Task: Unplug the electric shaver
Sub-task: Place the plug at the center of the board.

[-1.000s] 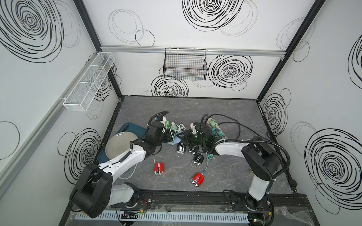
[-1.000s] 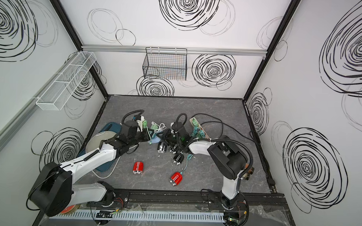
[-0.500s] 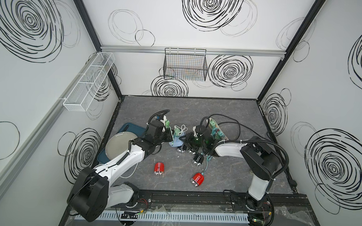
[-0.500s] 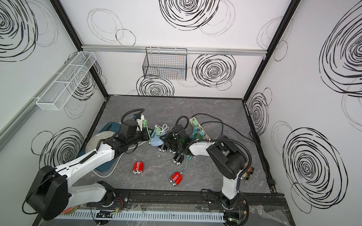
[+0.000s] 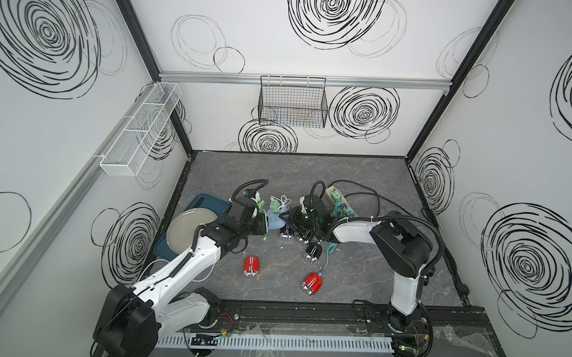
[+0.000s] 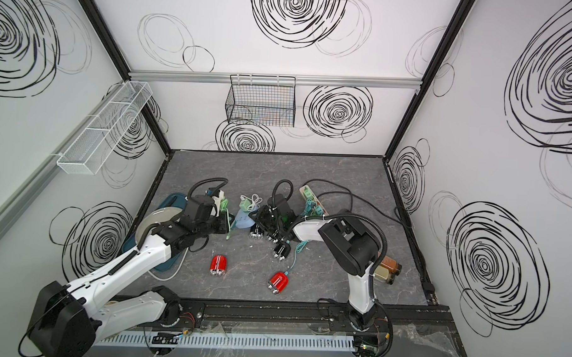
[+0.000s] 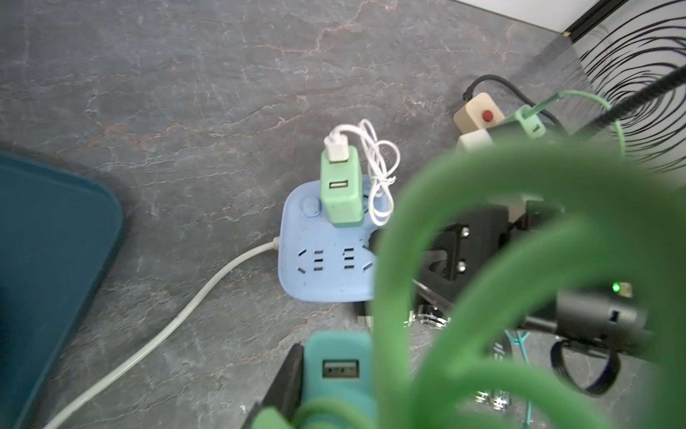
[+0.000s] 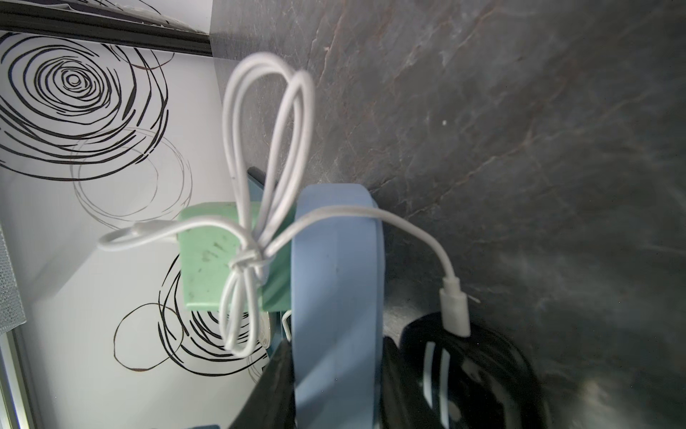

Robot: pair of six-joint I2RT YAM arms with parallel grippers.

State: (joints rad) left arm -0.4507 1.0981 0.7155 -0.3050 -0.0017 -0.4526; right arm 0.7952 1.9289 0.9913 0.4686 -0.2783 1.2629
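Black wire basket point(image 5: 292, 102), hung from the back-wall rail; white mesh rack point(image 5: 142, 128), three compartments, on the left wall. Teal tray point(image 5: 208, 202) at the left edge of the grey table point(image 5: 278, 172), bearing a grey plate point(image 5: 188, 228). Two jars point(image 6: 388, 269), side by side, table right, partly hidden.

The left arm point(image 5: 183, 267) and the right arm point(image 5: 355, 229) have smooth white shells and black joints; a black ribbed hose point(image 5: 250, 184) loops above each wrist; the left gripper point(image 5: 261, 225) and the right gripper point(image 5: 291, 218) are black; thin red wires show at the bases point(image 5: 208, 310).
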